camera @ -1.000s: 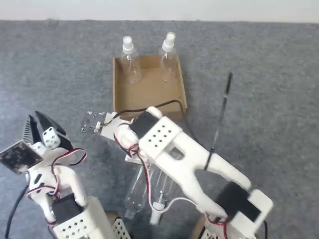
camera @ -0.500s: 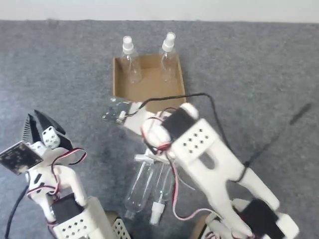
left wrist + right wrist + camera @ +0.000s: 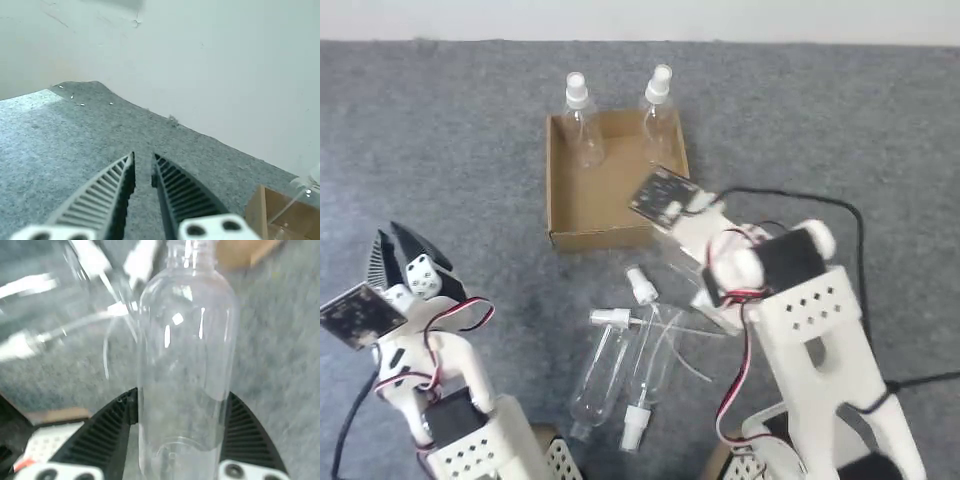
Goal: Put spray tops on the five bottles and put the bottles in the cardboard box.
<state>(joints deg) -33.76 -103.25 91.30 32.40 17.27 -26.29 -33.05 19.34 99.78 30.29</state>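
R gripper [image 3: 179,402] fingers pinch a clear bottle [image 3: 185,340] round its body. Its long axis runs straight out from them, bare-looking neck twd the cardboard box [image 3: 552,190] corner. L gripper [image 3: 142,160] fingers slightly apart, empty, well apart from bottle; R arm nearer the box.

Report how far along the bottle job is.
Done: two capped bottles stand in the cardboard box. In hand: the right gripper is shut on a clear bottle, seemingly uncapped. Left: two lying bottles and loose spray tops wait on the mat, unboxed.
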